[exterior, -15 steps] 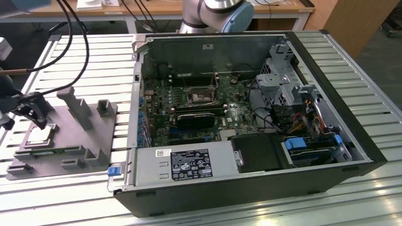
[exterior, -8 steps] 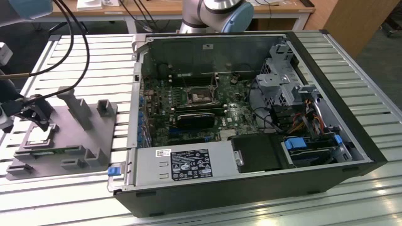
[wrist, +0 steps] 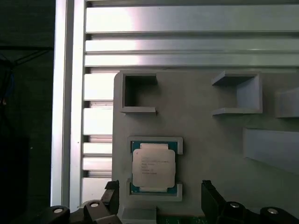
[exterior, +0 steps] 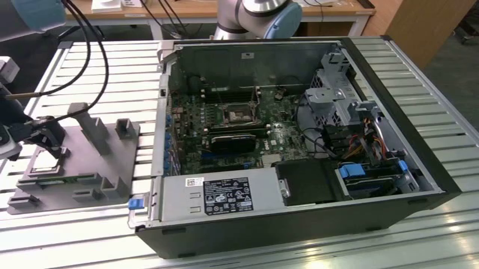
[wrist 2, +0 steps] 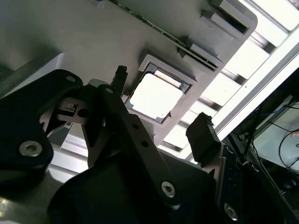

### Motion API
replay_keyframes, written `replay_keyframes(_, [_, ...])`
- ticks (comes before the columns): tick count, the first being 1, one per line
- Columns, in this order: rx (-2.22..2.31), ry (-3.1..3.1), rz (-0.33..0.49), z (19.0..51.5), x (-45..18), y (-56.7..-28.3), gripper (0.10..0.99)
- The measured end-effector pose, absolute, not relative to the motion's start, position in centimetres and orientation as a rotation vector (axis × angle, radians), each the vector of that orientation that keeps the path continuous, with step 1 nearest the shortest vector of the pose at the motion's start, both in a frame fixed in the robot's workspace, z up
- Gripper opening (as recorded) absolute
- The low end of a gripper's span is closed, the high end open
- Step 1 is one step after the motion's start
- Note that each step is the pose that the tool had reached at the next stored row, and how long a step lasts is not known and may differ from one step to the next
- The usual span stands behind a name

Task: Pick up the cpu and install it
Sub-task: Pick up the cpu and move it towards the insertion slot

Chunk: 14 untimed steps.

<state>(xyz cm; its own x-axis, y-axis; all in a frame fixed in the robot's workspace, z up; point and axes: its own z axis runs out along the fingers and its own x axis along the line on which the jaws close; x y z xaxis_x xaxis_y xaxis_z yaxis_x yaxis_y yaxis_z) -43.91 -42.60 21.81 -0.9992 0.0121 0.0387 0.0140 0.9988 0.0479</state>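
The cpu [wrist: 154, 167], a small silver square with a thin green rim, lies flat in a recess of the grey plastic block [wrist: 210, 140]. It also shows as a bright square cpu [wrist 2: 156, 95] in the second wrist view. My gripper [wrist: 161, 198] is open just above it, with one dark fingertip [wrist: 112, 193] on either side and nothing held. In the second wrist view the gripper [wrist 2: 161, 107] straddles the chip the same way. In the exterior view the gripper [exterior: 46, 144] hangs over the block [exterior: 82, 168] at the exterior view's left.
An open computer case [exterior: 299, 213] lies in the middle, holding the green motherboard and its dark socket [exterior: 238, 116]. Upright posts [exterior: 86, 126] rise from the grey block beside the gripper. Everything rests on a slatted aluminium table [exterior: 105, 73]. Cables and drive bays fill the case's right side.
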Motion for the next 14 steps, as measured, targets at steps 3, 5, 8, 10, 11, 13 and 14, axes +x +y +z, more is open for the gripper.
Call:
replay_keyframes(3, [-0.020,-3.102,-0.074,21.3,-44.0,-42.4,0.788])
replay_keyframes(5, [-0.020,-3.102,-0.074,21.0,-44.1,-42.4,0.788])
replay_keyframes(8, [-0.020,-3.102,-0.074,20.5,-44.2,-42.3,0.788])
replay_keyframes(10, [-0.020,-3.102,-0.074,20.2,-44.2,-42.2,0.788])
replay_keyframes(11, [-0.020,-3.102,-0.074,20.0,-44.3,-42.2,0.776])
replay_keyframes(13, [-0.020,-3.102,-0.074,19.8,-44.4,-42.1,0.706])
replay_keyframes(14, [-0.020,-3.102,-0.074,19.7,-44.4,-42.1,0.706])
